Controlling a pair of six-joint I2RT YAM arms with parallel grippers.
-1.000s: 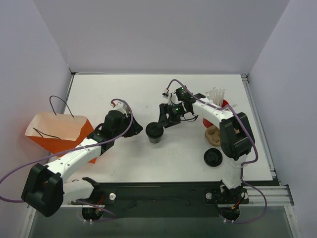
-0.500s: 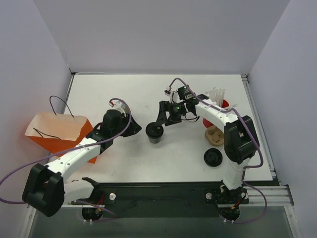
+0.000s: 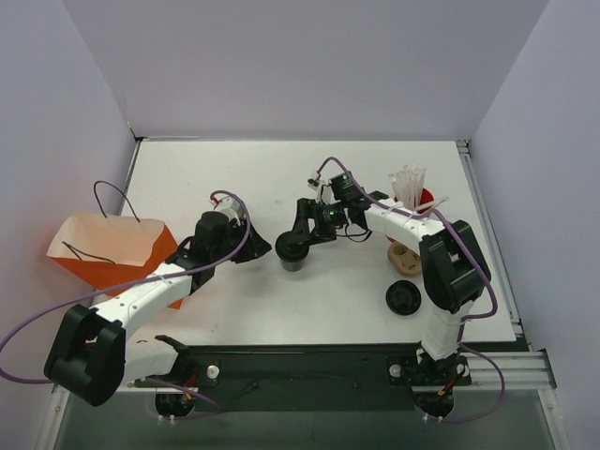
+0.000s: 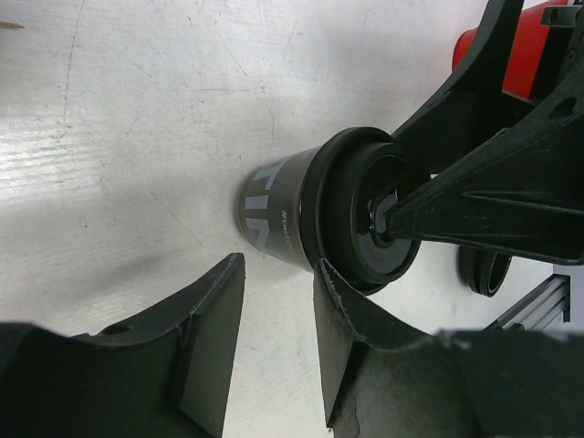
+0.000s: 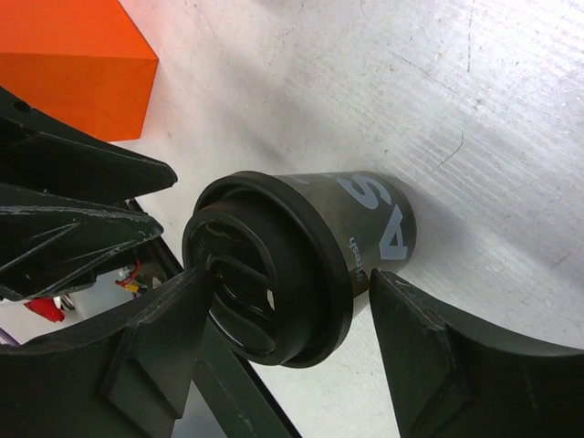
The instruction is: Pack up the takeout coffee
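At bench (image 3: pixel 234 178) centre, coffee (image 3: pixel 293 251) stands upright, lid on. Right tool (image 3: pixel 299 236) straddles the lid, jaws apart and unclamped, probably steadying it for a handover. Left tool (image 3: pixel 255 247), jaws apart and empty, waits just left, on the side of the bag (image 3: pixel 103 246) at the left edge. Versus a second ago: right jaws wider, arm shifted left; coffee unmoved.

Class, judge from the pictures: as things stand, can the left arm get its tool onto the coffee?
Probably yes, low on the cup's side. The left tool is open, and the coffee stands just ahead of it with nothing between. The right tool, also open, straddles its top, so that end is taken.
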